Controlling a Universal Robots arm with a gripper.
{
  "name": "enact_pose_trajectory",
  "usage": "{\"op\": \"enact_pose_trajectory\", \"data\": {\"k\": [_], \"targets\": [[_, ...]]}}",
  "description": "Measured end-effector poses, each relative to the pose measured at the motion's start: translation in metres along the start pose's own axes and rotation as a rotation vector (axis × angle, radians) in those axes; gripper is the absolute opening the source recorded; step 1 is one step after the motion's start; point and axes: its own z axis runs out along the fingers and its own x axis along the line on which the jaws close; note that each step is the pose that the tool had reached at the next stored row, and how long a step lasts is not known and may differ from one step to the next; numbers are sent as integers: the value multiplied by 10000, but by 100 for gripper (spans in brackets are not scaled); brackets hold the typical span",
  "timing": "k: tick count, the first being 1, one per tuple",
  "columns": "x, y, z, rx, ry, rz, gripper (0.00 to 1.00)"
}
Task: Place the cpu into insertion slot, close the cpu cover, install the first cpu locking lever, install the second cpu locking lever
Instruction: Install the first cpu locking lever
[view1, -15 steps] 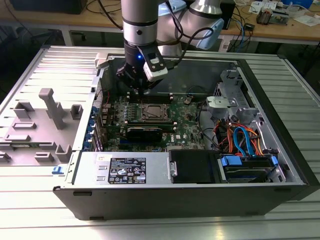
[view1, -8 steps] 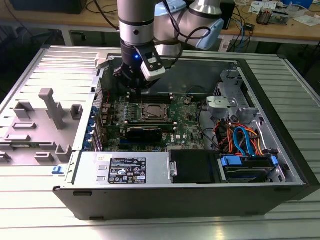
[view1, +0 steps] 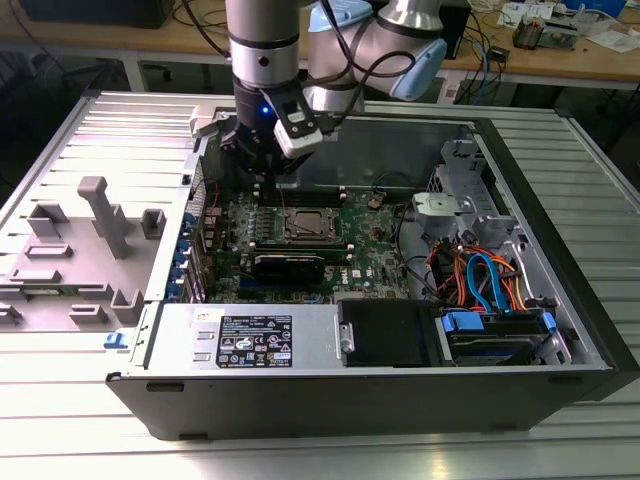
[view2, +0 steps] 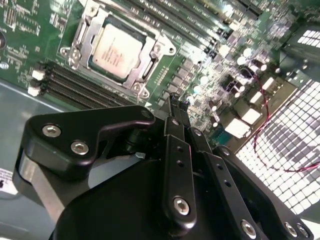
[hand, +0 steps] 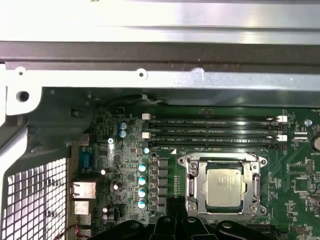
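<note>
black gripper linkages sit right under the lens in the second wrist view, and i read the two fingers as pressed together at their tips with nothing between them. they hang over the green motherboard, apart from the socket and touching none of the task's parts.

the cpu lies flat in the insertion slot, its dull silver top facing up. the cpu cover looks lowered onto it, its frame running round the chip so that the silver shows through the window. (i cannot tell from here whether either locking lever is hooked down.)

in the first wrist view the long black memory slots run just beside the socket, between it and the metal wall of the computer case.

in the exterior view the arm reaches down into the open case, with the tool above the board toward the exterior view's left of the socket. a grey fixture tray lies outside the case, further to that side.
</note>
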Motion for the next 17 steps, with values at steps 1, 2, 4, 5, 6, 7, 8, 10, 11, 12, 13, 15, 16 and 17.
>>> {"op": "enact_pose_trajectory", "data": {"k": [1, 2, 4, 5, 6, 7, 8, 10, 11, 12, 13, 15, 16, 17], "targets": [[3, 15, 1, -1, -1, -48, 11], [6, 29, 1, -1, -1, -91, 11], [11, 72, 2, -2, -2, -179, 11], [11, 90, 3, -2, -3, -204, 11], [12, 128, 4, -1, -2, -244, 11], [11, 152, 6, -2, -2, -265, 11], [11, 187, 10, -2, -3, -316, 11], [5, 215, 19, -3, -4, -392, 11], [1, 220, 21, -2, -4, -396, 11], [-2, 222, 22, -4, -5, -397, 11], [-3, 223, 23, -4, -5, -396, 11], [-10, 225, 23, 1, -4, -396, 11], [-14, 226, 24, 2, -4, -396, 11], [-23, 229, 24, 3, -3, -397, 11]]}}
